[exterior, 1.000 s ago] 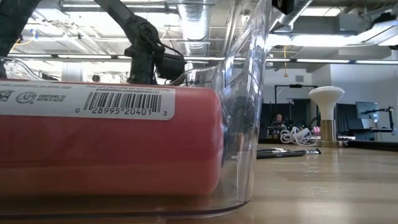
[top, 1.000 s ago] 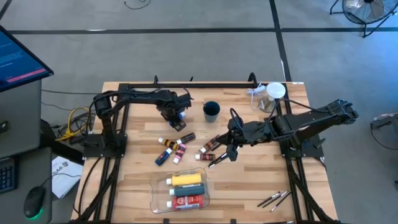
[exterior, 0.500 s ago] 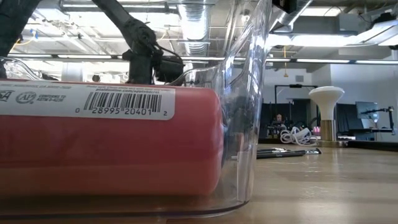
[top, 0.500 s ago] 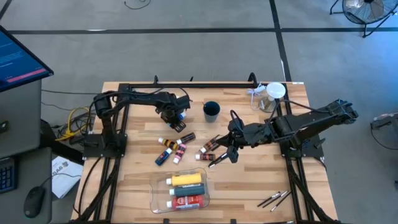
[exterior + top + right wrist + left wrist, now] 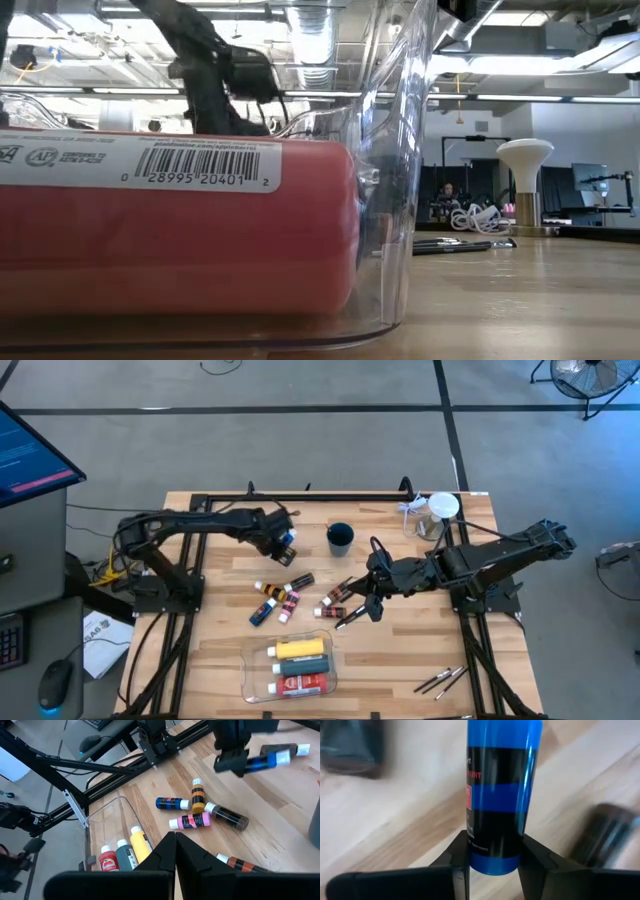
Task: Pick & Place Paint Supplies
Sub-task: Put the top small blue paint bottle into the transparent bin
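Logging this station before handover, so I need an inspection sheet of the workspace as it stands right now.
Surface: wooden table, dry, unmarked.
Job's things: yellow, green and red bottles in the clear tray; small tubes loose mid-table; brushes near the front right.
Clutter: dark cup, small lamp with white top.
Grippers: left gripper shut on a blue paint tube, lifted off the table; right gripper shut, empty, over the tubes.
Cables: white cord beside the lamp.
Surroundings: monitor, mouse, floor fan.
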You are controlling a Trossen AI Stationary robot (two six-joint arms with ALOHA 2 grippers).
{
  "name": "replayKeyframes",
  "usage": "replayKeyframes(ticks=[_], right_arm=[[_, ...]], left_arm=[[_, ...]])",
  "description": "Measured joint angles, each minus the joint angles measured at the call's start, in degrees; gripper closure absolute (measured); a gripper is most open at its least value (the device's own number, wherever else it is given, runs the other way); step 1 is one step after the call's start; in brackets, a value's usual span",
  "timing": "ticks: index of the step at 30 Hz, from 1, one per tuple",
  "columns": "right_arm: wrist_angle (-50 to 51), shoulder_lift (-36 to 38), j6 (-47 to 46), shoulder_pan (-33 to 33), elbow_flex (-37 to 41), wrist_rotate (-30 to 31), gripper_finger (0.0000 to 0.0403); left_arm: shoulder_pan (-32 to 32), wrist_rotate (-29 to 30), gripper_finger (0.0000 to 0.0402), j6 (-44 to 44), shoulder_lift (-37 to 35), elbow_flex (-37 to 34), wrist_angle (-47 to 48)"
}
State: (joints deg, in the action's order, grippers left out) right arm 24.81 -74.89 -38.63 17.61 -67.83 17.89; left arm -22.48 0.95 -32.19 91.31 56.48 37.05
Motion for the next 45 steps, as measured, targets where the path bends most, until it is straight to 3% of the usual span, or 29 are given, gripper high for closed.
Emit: replayKeyframes(ticks=[8,17,19,24,27,38,45], right_arm=[[-5.5,1.3,-3.4,-0.8,0.0,-0.7,0.0403],[-19.6,7.0,-2.8,-7.7,-0.1,-3.8,0.0403],[-22.0,7.3,-2.8,-10.1,-0.1,-6.7,0.0403],[-28.3,5.3,-5.5,-16.1,0.0,-20.7,0.0393],[-30.0,3.1,-6.4,-17.5,0.0,-23.4,0.0361],[-38.0,-2.0,-4.3,-17.8,0.0,-23.9,0.0177],[-40.6,-5.2,-4.3,-19.0,0.0,-24.0,0.0143]], left_arm=[[3.1,0.0,0.0322,-6.2,-15.9,-3.6,-10.8],[15.7,2.9,0.0322,-7.7,-29.5,-5.7,-32.3],[18.7,5.2,0.0322,-7.6,-30.3,-5.7,-37.6],[23.5,9.8,0.0322,-7.2,-30.2,-5.7,-47.0],[25.0,10.3,0.0322,-6.3,-28.8,-5.7,-50.3],[25.9,10.2,0.032,-7.4,-24.8,-5.7,-55.4],[25.9,9.5,0.0323,-8.6,-24.7,-5.7,-56.3]])
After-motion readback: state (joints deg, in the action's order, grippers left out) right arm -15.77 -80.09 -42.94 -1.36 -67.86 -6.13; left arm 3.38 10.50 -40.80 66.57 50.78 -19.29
